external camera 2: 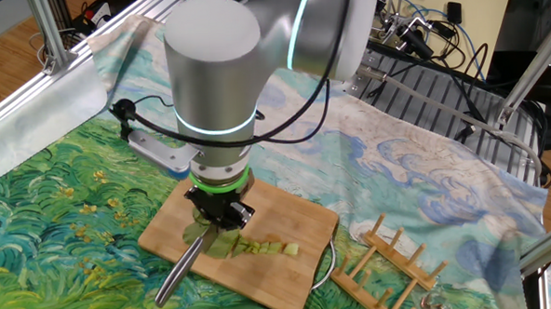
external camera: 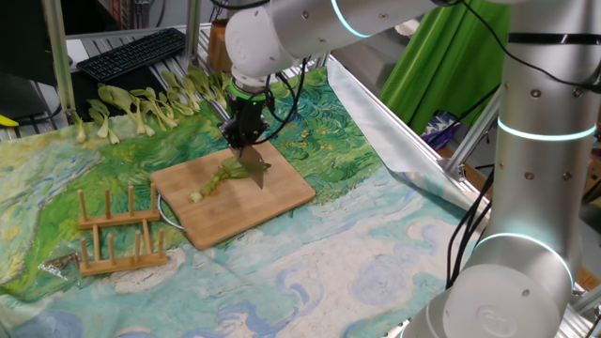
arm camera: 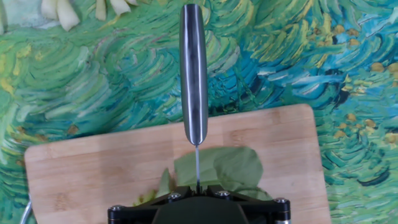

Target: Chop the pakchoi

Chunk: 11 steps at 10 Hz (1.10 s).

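My two-finger black gripper (external camera: 247,139) points straight down over the rectangular light bamboo cutting board (external camera: 282,202), and its jaws are clamped almost fully together on a steel kitchen knife (arm camera: 193,74). In the hand view the knife's rounded metal handle runs straight away from me, out over the painted green-and-blue tablecloth (external camera: 376,244), while the thin spine of the blade disappears under my fingers.

The pakchoi (external camera: 225,176), a small leafy green with a pale stalk and darker leaves, lies on the board right beneath me. From one fixed view its long axis slants from the leafy end under my blade down to the stalk end nearer the wooden peg rack (external camera: 120,235) standing beside the board. From the other fixed view, several short pale-green cut pieces (external camera 2: 266,248) sit in a row beside the blade, on the rack's side, so I judge the stalk end is already chopped and the leafy part remains.

What matters for the next cut is that the blade stands roughly across the pakchoi's length, with the uncut leaves directly below and slightly to one side of the edge. I would shift along that axis toward the leaf before pressing down. Whether the edge touches the leaf now, I cannot tell.

A row of whole uncut pakchoi (external camera: 150,103) lies well apart, near the black keyboard (external camera: 131,52).
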Available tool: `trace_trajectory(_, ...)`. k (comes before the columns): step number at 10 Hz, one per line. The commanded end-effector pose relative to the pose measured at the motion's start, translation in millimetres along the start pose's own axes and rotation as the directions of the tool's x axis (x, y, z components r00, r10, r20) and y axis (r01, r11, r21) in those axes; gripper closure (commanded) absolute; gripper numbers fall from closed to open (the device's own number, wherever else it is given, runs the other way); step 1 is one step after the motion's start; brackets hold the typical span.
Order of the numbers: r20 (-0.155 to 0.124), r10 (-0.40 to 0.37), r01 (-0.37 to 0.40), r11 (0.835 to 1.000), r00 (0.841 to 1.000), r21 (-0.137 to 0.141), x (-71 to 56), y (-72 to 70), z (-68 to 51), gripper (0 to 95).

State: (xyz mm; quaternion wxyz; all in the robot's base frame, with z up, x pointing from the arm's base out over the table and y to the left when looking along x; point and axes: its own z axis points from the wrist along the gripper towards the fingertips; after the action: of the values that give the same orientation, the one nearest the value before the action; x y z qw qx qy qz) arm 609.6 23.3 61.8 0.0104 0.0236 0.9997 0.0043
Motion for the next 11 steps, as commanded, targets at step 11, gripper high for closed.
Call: trace_trajectory(11,0.041,-0.015,0.015,1.0,0.999,-0.006,-4.5,6.7,33.2,95.0)
